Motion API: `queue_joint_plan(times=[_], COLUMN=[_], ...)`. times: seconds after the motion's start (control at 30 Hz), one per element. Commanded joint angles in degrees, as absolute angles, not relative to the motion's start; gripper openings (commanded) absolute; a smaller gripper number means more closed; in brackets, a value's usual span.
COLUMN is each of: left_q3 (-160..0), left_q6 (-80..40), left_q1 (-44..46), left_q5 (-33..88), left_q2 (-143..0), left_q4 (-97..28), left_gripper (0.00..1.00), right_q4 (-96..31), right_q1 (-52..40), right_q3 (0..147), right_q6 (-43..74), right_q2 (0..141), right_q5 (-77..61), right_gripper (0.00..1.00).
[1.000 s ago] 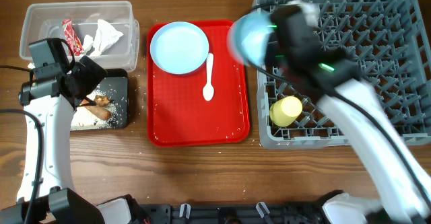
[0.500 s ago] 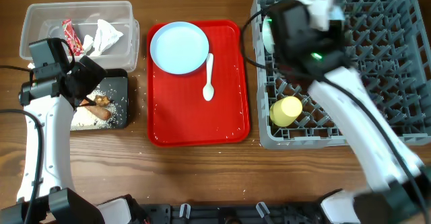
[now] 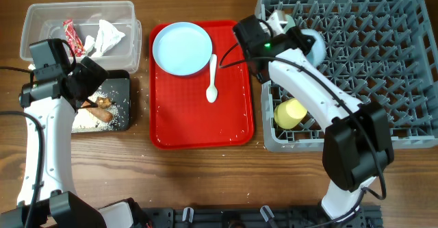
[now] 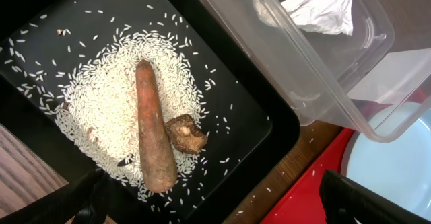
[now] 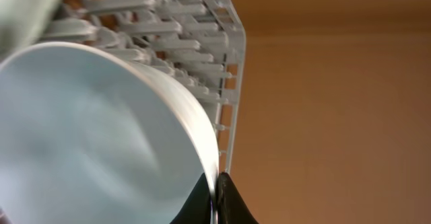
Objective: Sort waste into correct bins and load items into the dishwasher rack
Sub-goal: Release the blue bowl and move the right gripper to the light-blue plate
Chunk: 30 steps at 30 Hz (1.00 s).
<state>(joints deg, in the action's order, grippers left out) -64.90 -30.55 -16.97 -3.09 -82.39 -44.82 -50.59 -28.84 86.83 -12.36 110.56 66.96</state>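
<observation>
Right wrist view: with right gripper [image 5: 217,183] clamped on bowl [image 5: 94,130] rim, seat on edge between far-left rack [image 5: 175,49] pegs, then unclamp.

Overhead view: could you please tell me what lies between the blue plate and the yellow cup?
The white spoon lies on the red tray between the plate and the cup, seen overhead.

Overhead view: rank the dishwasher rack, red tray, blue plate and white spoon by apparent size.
1. dishwasher rack
2. red tray
3. blue plate
4. white spoon
No two look alike in size, so the order is clear.
</observation>
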Motion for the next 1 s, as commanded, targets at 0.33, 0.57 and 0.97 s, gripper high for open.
queue_joint_plan(times=[0.33, 0.57, 0.97], left_q3=[-65.7, -65.7, -65.7], left_q6=[-30.5, -30.5, -30.5], left_q1=[-16.8, -16.8, -16.8], left_q5=[-3.2, -3.2, -3.2], left_q2=[-81.6, -81.6, -81.6], left_q4=[-44.8, -44.8, -44.8], left_gripper=[1.00, 1.00, 1.00], right_q4=[-59.1, -59.3, -59.7], right_q1=[-32.3, -32.3, -33.0], right_q3=[86.6, 86.6, 86.6], right_q6=[-13.3, -11.6, -11.6], right_q2=[112.6, 112.3, 108.5], right_q5=[48.8, 44.4, 31.6], right_gripper=[1.00, 1.00, 1.00])
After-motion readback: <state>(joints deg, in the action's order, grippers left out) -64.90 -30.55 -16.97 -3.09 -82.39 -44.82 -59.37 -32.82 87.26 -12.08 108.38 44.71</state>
